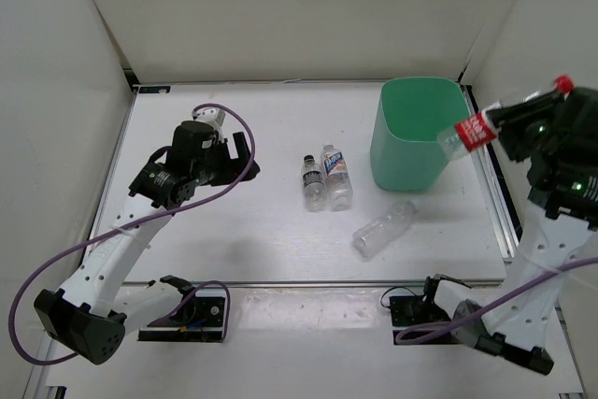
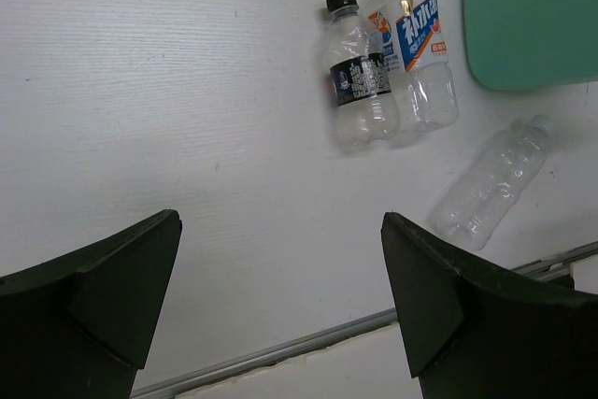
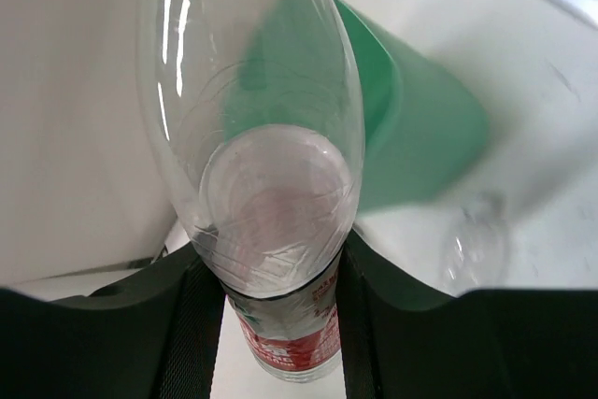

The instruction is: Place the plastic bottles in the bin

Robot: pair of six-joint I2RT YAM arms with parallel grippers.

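Seen from above, the right fingers (image 1: 516,121) grip the red-labelled bottle (image 1: 478,129), tilted at the right rim of the green bin (image 1: 392,151). Its white label writing is too small to read. The left fingers (image 1: 243,150) hang over the tabletop (image 1: 234,240).

In the left wrist view they stand wide apart, holding nothing. The dark-labelled bottle (image 2: 360,77) lies against the blue-white bottle (image 2: 416,44), whose characters are readable. The plain bottle (image 2: 491,184) lies apart, and the bin is cut off.

In the right wrist view the red label is cropped and the bin is blurred.

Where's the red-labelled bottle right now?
Top view, far right: the red-labelled bottle is tilted in the right gripper's jaws, its base over the green bin's right rim.
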